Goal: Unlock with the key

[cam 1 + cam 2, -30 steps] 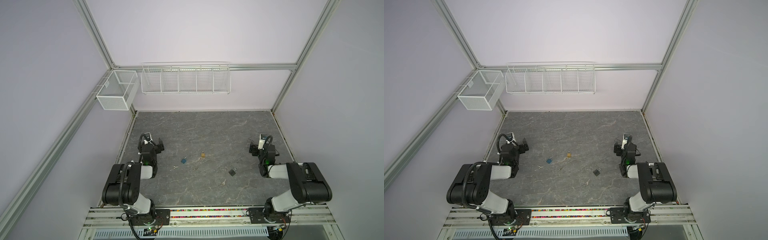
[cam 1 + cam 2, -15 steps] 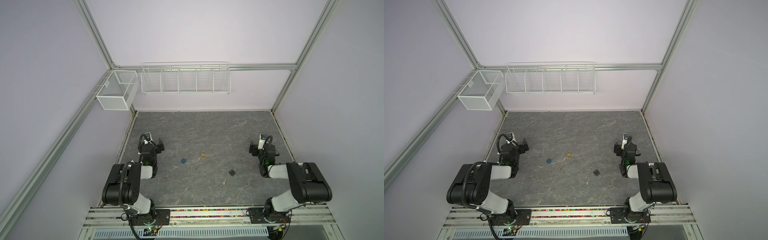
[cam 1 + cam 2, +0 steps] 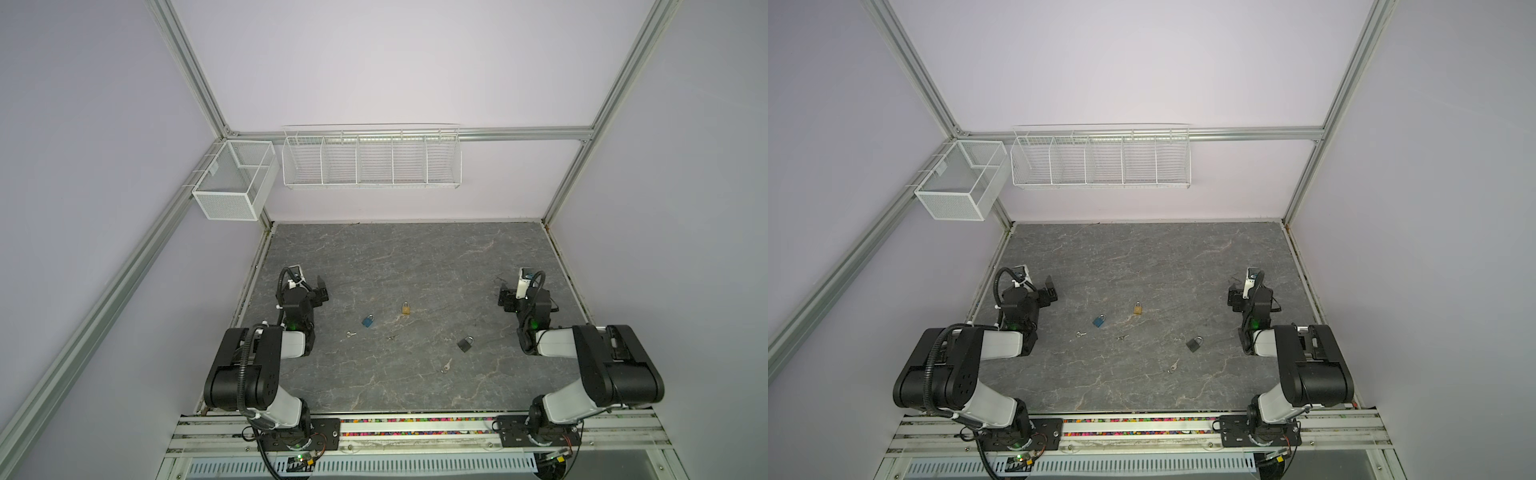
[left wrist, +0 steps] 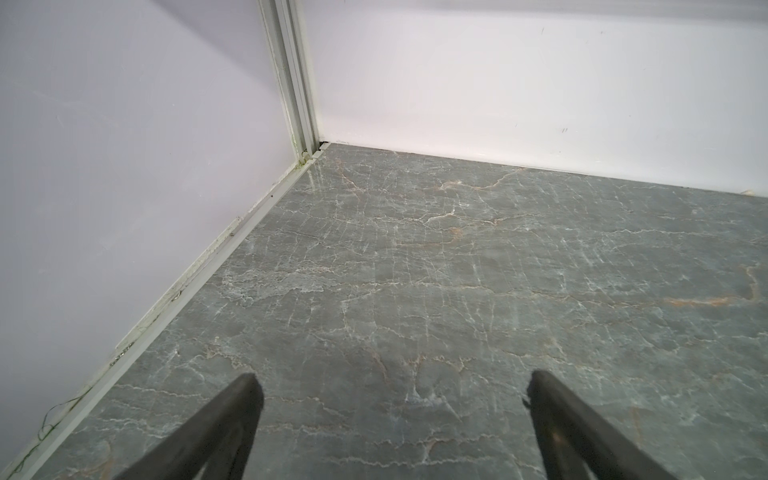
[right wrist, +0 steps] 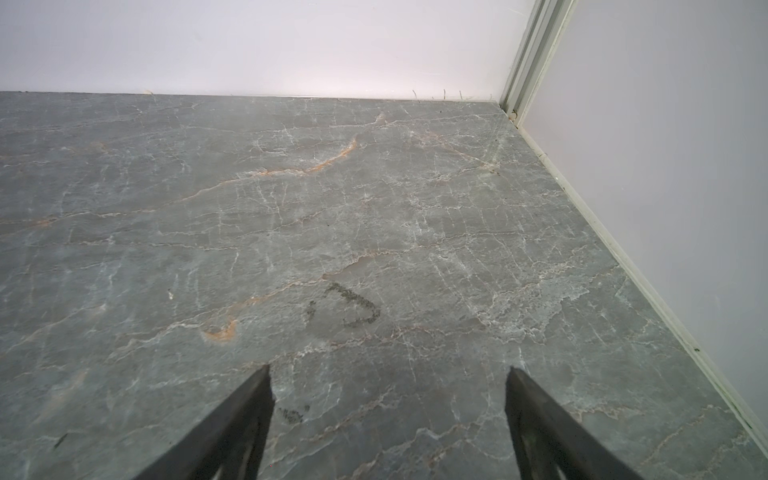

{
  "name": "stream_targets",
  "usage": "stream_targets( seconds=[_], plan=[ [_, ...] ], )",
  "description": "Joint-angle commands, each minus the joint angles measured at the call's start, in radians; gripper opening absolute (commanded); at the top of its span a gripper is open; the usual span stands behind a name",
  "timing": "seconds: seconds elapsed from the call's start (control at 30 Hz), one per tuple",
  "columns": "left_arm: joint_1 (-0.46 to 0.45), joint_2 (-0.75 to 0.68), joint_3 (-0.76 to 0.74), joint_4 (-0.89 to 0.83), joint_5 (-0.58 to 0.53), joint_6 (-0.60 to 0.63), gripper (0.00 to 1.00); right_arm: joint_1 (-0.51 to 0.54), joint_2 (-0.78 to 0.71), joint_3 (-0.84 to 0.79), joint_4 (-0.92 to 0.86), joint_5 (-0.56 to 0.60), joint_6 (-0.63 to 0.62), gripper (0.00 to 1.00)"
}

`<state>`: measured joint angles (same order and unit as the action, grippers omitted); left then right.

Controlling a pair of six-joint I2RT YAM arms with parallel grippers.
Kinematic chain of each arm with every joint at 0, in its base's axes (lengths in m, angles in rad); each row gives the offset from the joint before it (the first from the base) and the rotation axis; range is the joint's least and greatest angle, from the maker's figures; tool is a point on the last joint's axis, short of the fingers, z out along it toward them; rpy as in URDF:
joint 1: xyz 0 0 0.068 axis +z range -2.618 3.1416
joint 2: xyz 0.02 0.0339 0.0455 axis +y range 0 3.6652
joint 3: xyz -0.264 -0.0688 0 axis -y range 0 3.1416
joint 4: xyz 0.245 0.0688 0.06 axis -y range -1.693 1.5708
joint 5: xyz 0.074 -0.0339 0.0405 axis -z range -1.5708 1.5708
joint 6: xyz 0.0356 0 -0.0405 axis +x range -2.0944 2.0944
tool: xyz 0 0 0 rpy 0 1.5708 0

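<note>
Keys: silver key (image 3: 351, 333) and pale key (image 3: 446, 366) lay flat between both grippers, near neither.
Padlocks: blue padlock (image 3: 368, 320), brass padlock (image 3: 406, 308), dark padlock (image 3: 465, 343), scattered alongside.
Left gripper (image 4: 390, 386): spread wide, empty.
Right gripper (image 5: 388, 374): likewise.
Risk: key mismatched to lock; flat key apt to skid from pinch.

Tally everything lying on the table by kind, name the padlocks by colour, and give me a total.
Padlocks: 3 (blue padlock, brass padlock, black padlock)
Keys: 3 (silver key beside the blue padlock, dark key in the middle, tiny and hard to make out, pale key nearest the black padlock)
Total: 6
</note>
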<state>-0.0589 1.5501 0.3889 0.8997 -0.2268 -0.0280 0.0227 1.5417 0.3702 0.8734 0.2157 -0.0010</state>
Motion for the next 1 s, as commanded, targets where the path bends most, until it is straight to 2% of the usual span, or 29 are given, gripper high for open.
stream_targets(
  seconds=[0.0, 0.3, 0.4, 0.5, 0.57, 0.67, 0.73, 0.8, 0.87, 0.97],
  plan=[
    [0.004, 0.001, 0.008, -0.001, 0.012, 0.016, 0.99, 0.001, -0.009, 0.004, 0.021, -0.008, -0.019, 0.89],
    [0.004, -0.026, -0.015, 0.022, 0.019, 0.014, 0.99, 0.005, -0.033, -0.014, 0.041, -0.016, -0.025, 0.89],
    [0.004, -0.085, -0.043, 0.023, 0.045, 0.025, 0.99, 0.008, -0.115, -0.008, -0.044, 0.024, -0.013, 0.88],
    [0.004, -0.165, -0.049, -0.049, 0.044, 0.016, 0.99, 0.005, -0.2, 0.045, -0.233, 0.08, 0.039, 0.89],
    [0.004, -0.213, -0.04, -0.12, 0.052, 0.001, 0.99, 0.001, -0.229, 0.071, -0.324, 0.098, 0.082, 0.89],
    [0.004, -0.285, -0.037, -0.217, 0.067, -0.049, 0.99, -0.01, -0.277, 0.122, -0.506, 0.149, 0.211, 0.89],
    [0.004, -0.342, -0.038, -0.282, 0.06, -0.11, 0.99, -0.018, -0.316, 0.143, -0.576, 0.115, 0.24, 0.89],
    [0.004, -0.401, -0.033, -0.342, 0.073, -0.119, 0.99, -0.021, -0.366, 0.146, -0.606, 0.063, 0.269, 0.89],
    [0.004, -0.472, -0.026, -0.399, 0.096, -0.132, 0.99, -0.023, -0.43, 0.177, -0.722, 0.081, 0.386, 0.89],
    [0.005, -0.578, 0.0, -0.528, -0.008, -0.267, 0.99, -0.024, -0.509, 0.203, -0.881, 0.097, 0.539, 0.89]
  ],
)
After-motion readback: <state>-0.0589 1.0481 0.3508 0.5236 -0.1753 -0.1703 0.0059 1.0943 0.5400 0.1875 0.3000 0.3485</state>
